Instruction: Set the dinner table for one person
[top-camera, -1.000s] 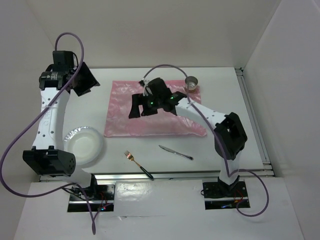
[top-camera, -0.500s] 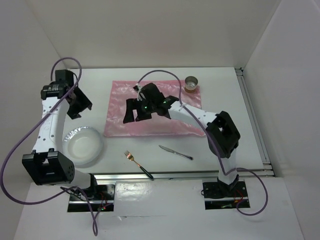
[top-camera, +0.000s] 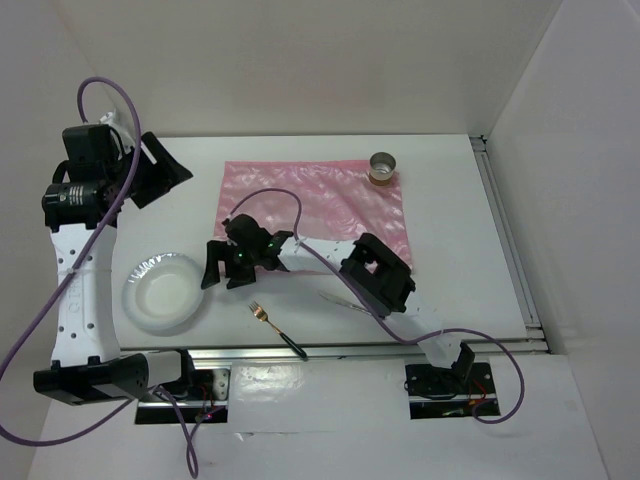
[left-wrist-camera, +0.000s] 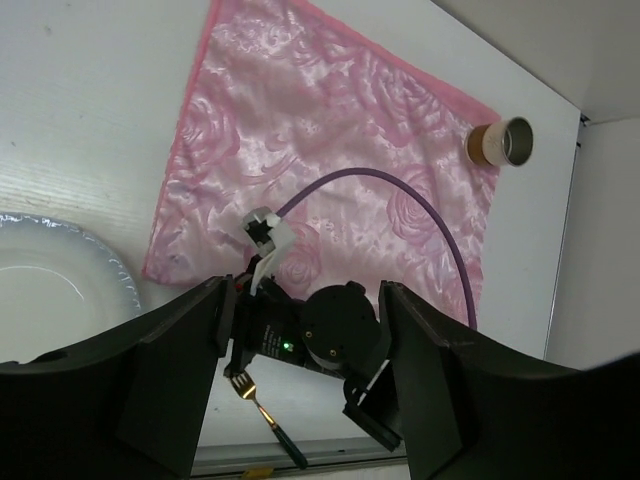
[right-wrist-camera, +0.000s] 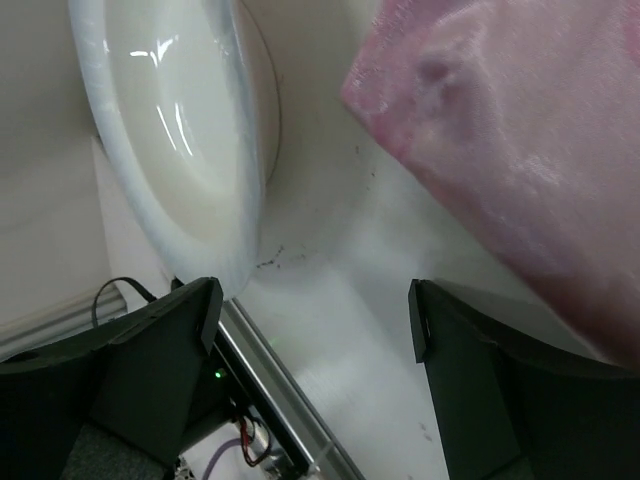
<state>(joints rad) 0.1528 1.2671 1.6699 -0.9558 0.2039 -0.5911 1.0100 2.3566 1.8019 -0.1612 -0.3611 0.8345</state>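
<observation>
Overhead view: the dinner table is the broad white top filling the middle of the frame, with a metal rail along its lower and right edges. A pink mat lies flat on it at centre, and a small round cup stands at the mat's upper right corner. A white plate rests on the bare table at lower left, apart from the mat; a fork with a dark handle lies below the mat, near the lower rail. My left gripper hangs at the upper left of the frame, off to the left of the mat, its fingers spread wide with nothing between them. My right gripper reaches leftward across the lower edge of the mat and sits above the strip of table between the mat's lower left corner and the plate. Right wrist view: those fingers stand well apart and hold nothing, with the plate's rim at upper left, the mat's corner at upper right and bare table between. Left wrist view: my right gripper appears at lower centre, with the fork just below it.
</observation>
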